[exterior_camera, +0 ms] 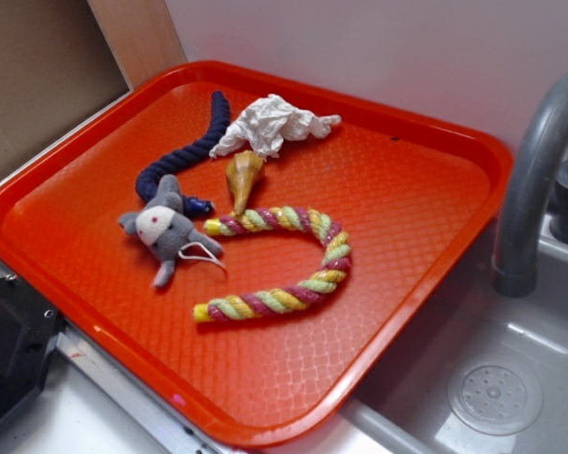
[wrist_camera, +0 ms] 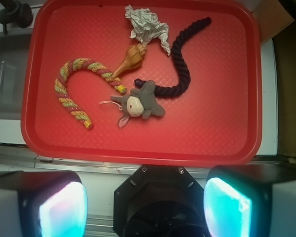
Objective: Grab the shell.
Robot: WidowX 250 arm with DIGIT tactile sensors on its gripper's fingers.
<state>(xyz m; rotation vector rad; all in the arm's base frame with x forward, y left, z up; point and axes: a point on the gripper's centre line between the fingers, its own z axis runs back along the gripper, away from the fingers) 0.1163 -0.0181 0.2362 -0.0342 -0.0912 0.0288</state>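
The shell is a small tan-yellow spiral cone lying on the red tray, pointed tip toward the striped rope. In the wrist view the shell lies near the tray's far middle, below the paper wad. My gripper is open, high above and short of the tray's near rim, its two pads wide apart with nothing between them. The gripper does not show in the exterior view.
A grey plush mouse lies just left of the shell. A white paper wad, a dark blue rope and a curved striped rope surround it. A grey faucet rises over the sink on the right.
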